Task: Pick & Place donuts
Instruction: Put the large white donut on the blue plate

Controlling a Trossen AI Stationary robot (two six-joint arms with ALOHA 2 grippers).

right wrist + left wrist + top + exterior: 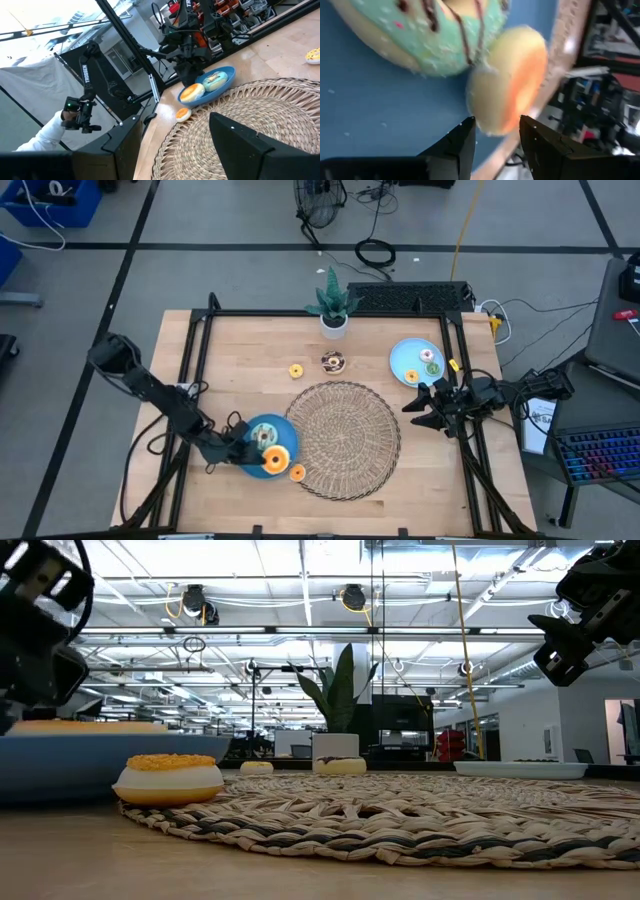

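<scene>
My left gripper [258, 456] is shut on an orange-iced donut [507, 80] over the near-right rim of a blue plate [247, 430]. A mint donut [435, 35] lies on that plate. Another orange donut [297, 472] rests flat on the table against the edge of the wicker mat [345, 440]. A yellow donut [296, 370] and a brown donut [333, 362] lie on the table beyond the mat. A second blue plate [402, 352] at the far right carries more donuts. My right gripper [412, 408] stands open above the mat's right edge, holding nothing. My left gripper pinches the orange donut by the edge nearest the wrist [490, 127], between its two fingertips. The fingers come slanting down from the table's left. The donut is slightly tilted beside the mint donut. I cannot tell whether it touches the plate.
A potted plant [333, 308] stands at the table's far edge, in the middle. A black frame [200, 350] runs along the table's sides. A person's sleeve and hand [60, 125] with a controller show beyond the table's near side.
</scene>
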